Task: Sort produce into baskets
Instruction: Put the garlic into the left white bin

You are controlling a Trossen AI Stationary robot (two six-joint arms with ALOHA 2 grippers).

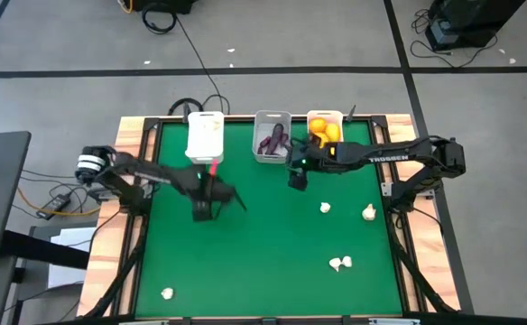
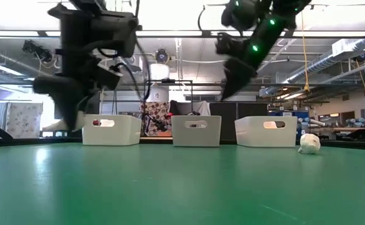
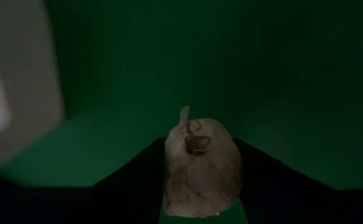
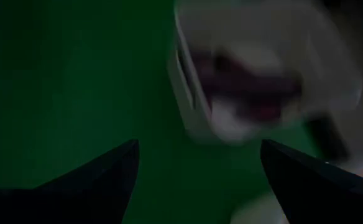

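Observation:
My left gripper point(image 1: 205, 208) hangs above the green table, near the white basket point(image 1: 205, 137), and is shut on an off-white garlic bulb point(image 3: 201, 165). My right gripper point(image 1: 297, 177) is open and empty; it hangs in front of the greyish basket point(image 1: 272, 135), which holds dark purple eggplants point(image 1: 272, 141). The second white basket point(image 1: 325, 125) holds orange citrus fruits point(image 1: 325, 131). Several garlic bulbs lie loose on the table, among them one at the near left point(image 1: 167, 293) and two at the right point(image 1: 325, 208) point(image 1: 369, 213). My left gripper pinches the garlic bulb by its two opposite sides point(image 3: 172, 168) between its two fingers. The bulb's stem tip point(image 3: 185, 118) points away from the wrist. The bulb is lifted clear of the table.
The three baskets stand in a row along the table's far edge, also seen in the low view point(image 2: 196, 130). Another garlic bulb point(image 1: 339, 264) lies at the near right. One bulb shows in the low view point(image 2: 309, 142). The table's middle is bare green mat point(image 1: 263, 253).

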